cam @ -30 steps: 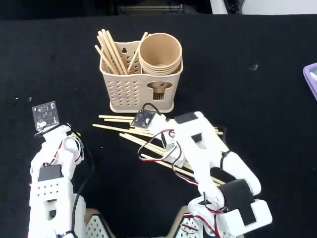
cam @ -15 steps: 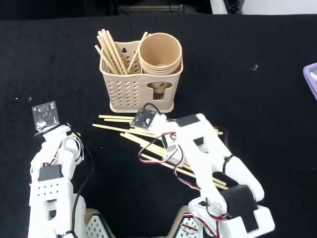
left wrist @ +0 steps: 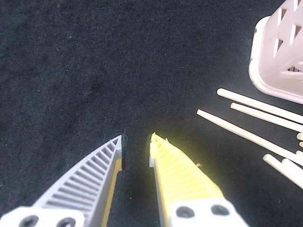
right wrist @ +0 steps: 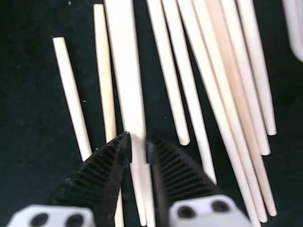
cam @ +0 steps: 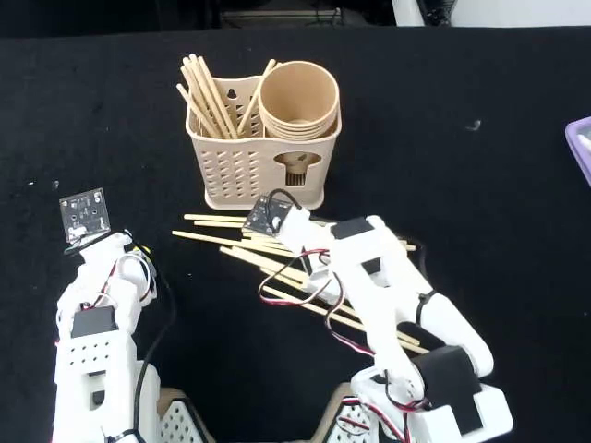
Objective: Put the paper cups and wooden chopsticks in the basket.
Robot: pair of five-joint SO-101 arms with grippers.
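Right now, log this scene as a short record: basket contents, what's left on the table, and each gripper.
container: basket, upright on the black table
inside it: stacked paper cups in one compartment, bundle of chopsticks in the other
left to move: loose chopsticks lying on the table in front of the basket
right gripper: down among the loose chopsticks, closing on two chopsticks
left gripper: slightly open, empty, over bare table near the chopstick ends

No legible text, number, label or sign anywhere, basket [cam: 242,171], paper cups [cam: 298,97] and wooden chopsticks [cam: 212,239] plain, circuit board [cam: 85,215] on an arm's wrist, markings too small to read
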